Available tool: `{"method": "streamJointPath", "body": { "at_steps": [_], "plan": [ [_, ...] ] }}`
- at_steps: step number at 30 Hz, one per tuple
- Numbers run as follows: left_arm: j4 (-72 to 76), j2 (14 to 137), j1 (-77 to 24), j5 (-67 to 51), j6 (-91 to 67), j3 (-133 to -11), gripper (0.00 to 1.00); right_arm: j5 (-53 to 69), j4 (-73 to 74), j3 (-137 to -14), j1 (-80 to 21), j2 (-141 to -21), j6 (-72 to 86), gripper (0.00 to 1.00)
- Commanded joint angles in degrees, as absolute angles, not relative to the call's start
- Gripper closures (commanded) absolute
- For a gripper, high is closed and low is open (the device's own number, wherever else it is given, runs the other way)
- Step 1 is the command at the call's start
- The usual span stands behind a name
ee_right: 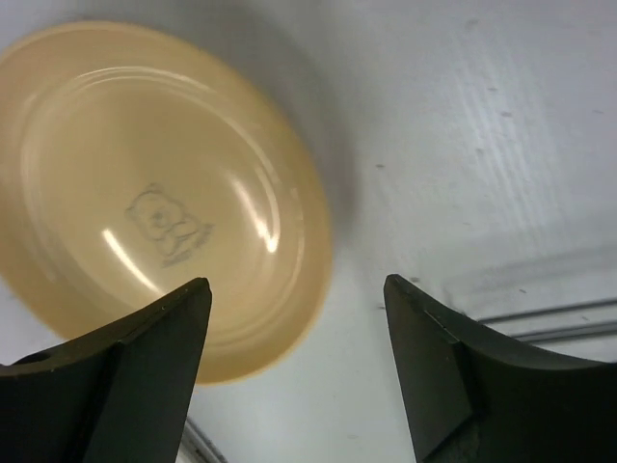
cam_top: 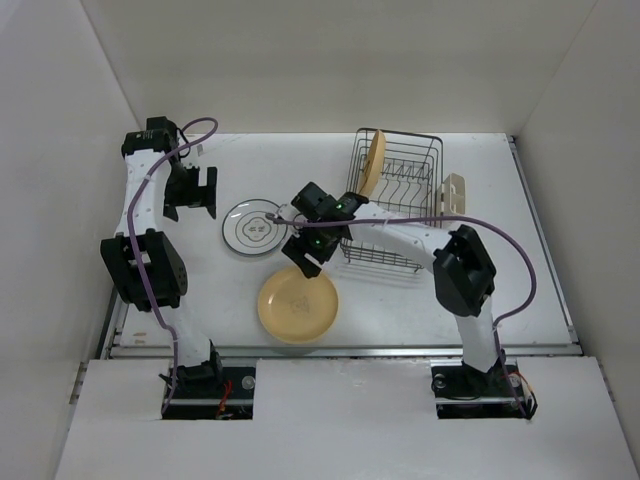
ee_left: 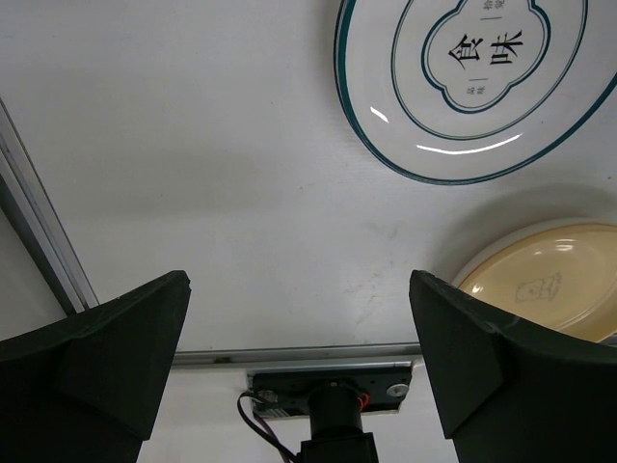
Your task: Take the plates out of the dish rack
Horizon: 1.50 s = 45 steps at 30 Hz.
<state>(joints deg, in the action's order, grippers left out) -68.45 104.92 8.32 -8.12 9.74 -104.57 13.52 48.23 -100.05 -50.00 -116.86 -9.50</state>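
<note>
Near the far left corner the left gripper (ee_left: 297,289) hangs empty with its jaws wide apart, beside the white ringed plate (cam_top: 252,228). The cream plate (cam_top: 297,303) lies flat by the near edge, with the right gripper (ee_right: 296,285) wide open and empty over its rim. Toward the far right corner the dish rack (cam_top: 398,185) holds one tan plate (cam_top: 372,165) upright.

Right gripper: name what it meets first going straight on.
Probably the rim of the cream plate lying on the table; the open right gripper frames that edge, though it might touch bare table just beside it.
</note>
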Motion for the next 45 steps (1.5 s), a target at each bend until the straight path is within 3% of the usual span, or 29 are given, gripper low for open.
{"method": "streamJointPath", "body": {
  "at_steps": [1, 4, 9, 14, 18, 26, 29, 30, 32, 33, 36, 37, 40, 45],
  "plan": [
    [-69.4, 102.7, 8.3, -7.6, 9.2, -104.3, 0.03, -0.8, 43.8, -102.4, -50.4, -114.1, -6.5, 0.21],
    [-69.4, 102.7, 8.3, -7.6, 9.2, -104.3, 0.03, -8.9, 40.4, -102.6, -50.9, -110.2, -4.2, 0.21],
    [-69.4, 102.7, 8.3, -7.6, 9.2, -104.3, 0.03, -21.0, 31.0, -104.4, -48.3, -102.2, 9.6, 0.01],
    [-69.4, 102.7, 8.3, -7.6, 9.2, -103.8, 0.03, -40.7, 36.6, -113.6, -41.1, -105.1, 24.3, 0.00],
    [-68.4, 101.6, 8.3, -6.9, 9.2, -103.2, 0.03, -39.0, 42.4, -120.4, -35.2, -111.2, 30.8, 0.00],
    [-63.3, 97.7, 8.3, 7.0, 11.0, -97.0, 0.00, -34.8, 43.2, -128.2, -28.9, -122.3, 31.9, 0.01],
    [-61.8, 96.0, 8.3, 9.3, 11.5, -95.3, 0.00, -31.8, 43.2, -128.8, -27.2, -125.0, 31.9, 0.08],
    [-61.8, 95.5, 8.3, 9.8, 11.5, -94.6, 0.00, -31.8, 43.2, -128.8, -26.3, -125.0, 31.9, 0.20],
    [-61.8, 95.4, 8.3, 9.8, 11.5, -94.0, 0.00, -32.3, 43.8, -128.8, -26.3, -125.5, 31.9, 0.34],
    [-61.8, 94.9, 8.3, 9.8, 11.5, -94.0, 0.00, -33.0, 43.8, -128.2, -26.3, -124.5, 30.9, 0.48],
    [-61.8, 94.9, 8.3, 9.2, 11.5, -94.0, 0.00, -35.8, 39.4, -124.5, -27.9, -120.8, 25.7, 0.68],
    [-61.8, 95.5, 8.3, 8.4, 11.5, -94.0, 0.00, -37.3, 38.7, -123.8, -28.5, -120.0, 24.5, 0.81],
    [-62.3, 96.1, 8.3, 7.8, 11.5, -94.7, 0.00, -43.7, 37.4, -123.3, -30.8, -117.8, 20.3, 1.00],
    [-62.3, 96.6, 8.3, 7.3, 11.5, -95.2, 0.00, -60.0, 33.2, -123.3, -35.4, -117.2, 10.6, 1.00]
  ]
}}
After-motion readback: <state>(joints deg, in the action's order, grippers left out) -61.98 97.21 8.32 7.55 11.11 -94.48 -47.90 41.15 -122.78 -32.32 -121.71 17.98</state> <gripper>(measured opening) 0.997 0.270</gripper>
